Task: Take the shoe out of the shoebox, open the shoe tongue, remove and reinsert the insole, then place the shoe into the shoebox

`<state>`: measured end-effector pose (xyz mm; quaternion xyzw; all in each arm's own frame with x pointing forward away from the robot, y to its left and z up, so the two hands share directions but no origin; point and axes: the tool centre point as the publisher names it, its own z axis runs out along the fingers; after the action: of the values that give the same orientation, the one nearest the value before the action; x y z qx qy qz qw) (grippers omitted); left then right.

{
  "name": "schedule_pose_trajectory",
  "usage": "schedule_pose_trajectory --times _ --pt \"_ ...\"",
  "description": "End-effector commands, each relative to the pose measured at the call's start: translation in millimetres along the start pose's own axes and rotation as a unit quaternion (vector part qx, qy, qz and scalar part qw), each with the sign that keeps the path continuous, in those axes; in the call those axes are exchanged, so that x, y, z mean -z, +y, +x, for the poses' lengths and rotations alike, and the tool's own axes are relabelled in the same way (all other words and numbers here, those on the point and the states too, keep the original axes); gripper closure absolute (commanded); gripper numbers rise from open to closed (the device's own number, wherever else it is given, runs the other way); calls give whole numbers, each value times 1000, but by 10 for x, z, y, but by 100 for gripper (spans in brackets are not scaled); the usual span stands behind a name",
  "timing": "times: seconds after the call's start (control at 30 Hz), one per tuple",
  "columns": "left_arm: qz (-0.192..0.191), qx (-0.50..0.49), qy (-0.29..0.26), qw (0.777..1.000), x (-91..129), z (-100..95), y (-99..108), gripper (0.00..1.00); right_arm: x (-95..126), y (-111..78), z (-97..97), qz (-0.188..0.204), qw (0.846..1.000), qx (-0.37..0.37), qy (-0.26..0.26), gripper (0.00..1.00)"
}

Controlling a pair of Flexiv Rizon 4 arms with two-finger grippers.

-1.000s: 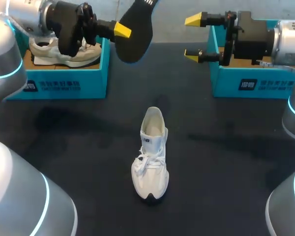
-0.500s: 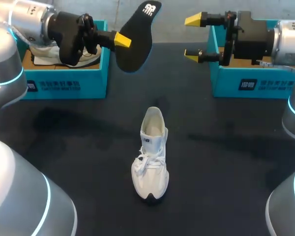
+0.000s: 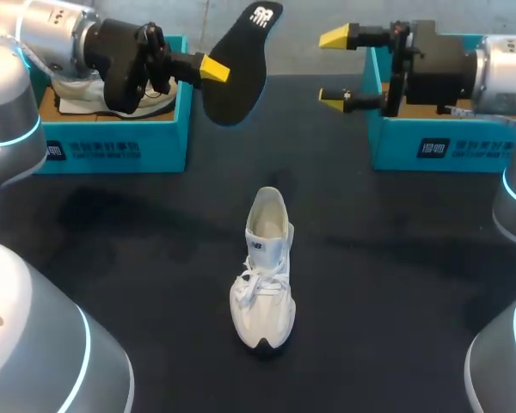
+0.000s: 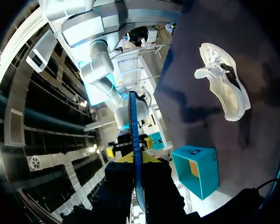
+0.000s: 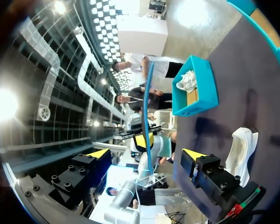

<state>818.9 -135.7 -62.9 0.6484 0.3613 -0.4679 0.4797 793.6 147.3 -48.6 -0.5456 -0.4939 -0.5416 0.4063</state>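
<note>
A white shoe (image 3: 262, 271) stands upright on the black table, toe toward me and tongue pulled open. High over the table's far side, my left gripper (image 3: 215, 69) is shut on the edge of the black insole (image 3: 245, 60). In the left wrist view the insole (image 4: 134, 135) shows edge-on between the fingers of that gripper (image 4: 133, 159), with the shoe (image 4: 221, 81) far beyond it. My right gripper (image 3: 334, 69) hangs open and empty, facing the insole from the right. In the right wrist view the insole (image 5: 147, 112) is ahead of the open gripper (image 5: 146, 154), apart from it, and the shoe (image 5: 240, 147) lies below.
A teal shoebox (image 3: 112, 151) at the back left holds another white shoe (image 3: 112, 95). A second teal shoebox (image 3: 447, 142) stands at the back right, under my right arm. Bare black table (image 3: 112, 249) surrounds the shoe.
My left gripper has come down a little with the insole, so the insole's upper end now shows whole. My right gripper has edged slightly left. The shoe has not moved.
</note>
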Motion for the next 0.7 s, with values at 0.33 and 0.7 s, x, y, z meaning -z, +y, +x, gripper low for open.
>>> schedule_pose_trajectory --times 0.33,0.7 --pt "0 -1 0 1000 -5 6 4 100 -485 30 8 36 999 7 -40 0" --pt "0 -1 0 1000 -5 6 4 100 -768 -59 56 32 997 34 -58 0"
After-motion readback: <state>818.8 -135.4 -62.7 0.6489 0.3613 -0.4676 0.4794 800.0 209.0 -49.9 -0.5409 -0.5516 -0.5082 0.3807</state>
